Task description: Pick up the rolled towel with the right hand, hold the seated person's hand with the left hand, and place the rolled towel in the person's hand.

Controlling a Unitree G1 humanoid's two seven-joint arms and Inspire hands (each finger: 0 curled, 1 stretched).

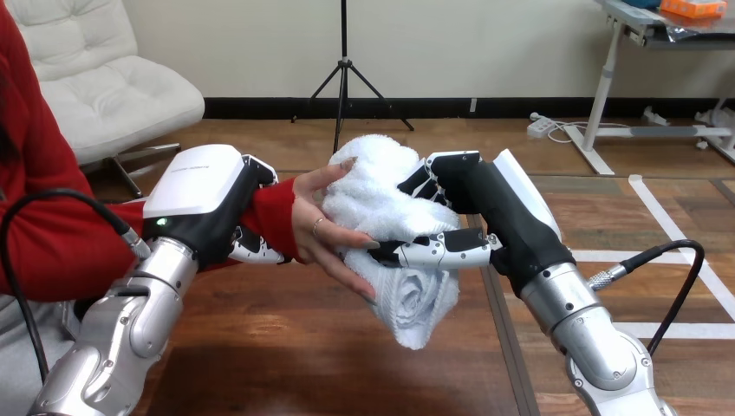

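Head view: the right hand grips the rolled towel, thumb across its front, holding it against the person's hand. The left hand curls round the person's wrist above the worktop, whose right edge runs just beside the towel's lower end.

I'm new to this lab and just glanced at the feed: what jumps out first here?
The white rolled towel at the centre draws the eye first, gripped from the right by the right robot hand, its fingers and thumb curled round it. From the left, the person's hand cups the towel's other side, while the left robot hand clasps the person's red-sleeved wrist.
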